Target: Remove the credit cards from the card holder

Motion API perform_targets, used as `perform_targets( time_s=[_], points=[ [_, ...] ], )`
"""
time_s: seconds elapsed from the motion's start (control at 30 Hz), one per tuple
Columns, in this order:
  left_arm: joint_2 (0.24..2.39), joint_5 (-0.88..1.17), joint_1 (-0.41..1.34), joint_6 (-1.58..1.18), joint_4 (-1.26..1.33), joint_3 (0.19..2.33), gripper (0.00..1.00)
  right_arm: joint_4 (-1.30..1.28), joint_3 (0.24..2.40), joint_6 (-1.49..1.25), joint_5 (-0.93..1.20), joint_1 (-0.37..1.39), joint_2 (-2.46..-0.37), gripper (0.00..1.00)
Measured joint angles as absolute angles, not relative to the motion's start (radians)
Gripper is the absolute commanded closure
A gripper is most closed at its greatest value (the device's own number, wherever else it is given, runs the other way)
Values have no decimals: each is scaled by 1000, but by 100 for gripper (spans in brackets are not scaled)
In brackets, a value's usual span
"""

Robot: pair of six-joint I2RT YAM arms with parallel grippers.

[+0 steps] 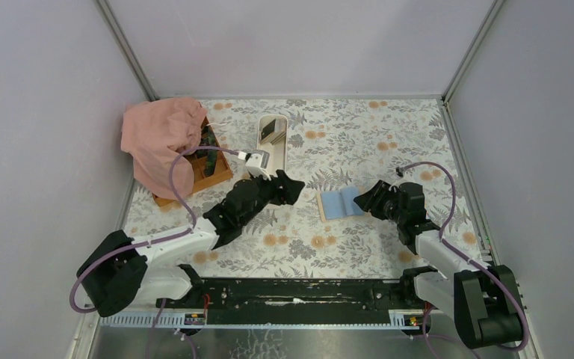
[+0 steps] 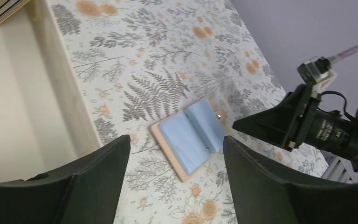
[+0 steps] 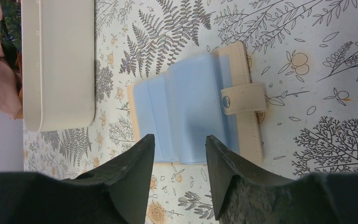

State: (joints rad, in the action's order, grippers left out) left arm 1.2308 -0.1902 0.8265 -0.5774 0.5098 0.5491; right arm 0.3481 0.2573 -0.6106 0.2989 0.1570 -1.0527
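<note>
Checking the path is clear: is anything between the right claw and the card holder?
Nothing visible does. The open right claw is at the edge of the card holder, which lies opened flat; the left claw is off on its other side.

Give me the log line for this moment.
left hand: open, empty, near tray | right hand: open, empty, beside card holder | card holder: lying open | credit cards: dark one in tray

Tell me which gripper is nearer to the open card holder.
Right. The right gripper is at the card holder's right edge, jaws open; the left gripper is apart on its left, beside the white tray.
</note>
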Motion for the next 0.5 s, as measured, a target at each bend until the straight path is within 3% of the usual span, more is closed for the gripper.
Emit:
perform_targets(
  time_s=[0.5],
  points=[
    [1219, -99, 783, -623, 519, 512, 21, 381, 245, -609, 301, 157, -1085, 48]
  ],
)
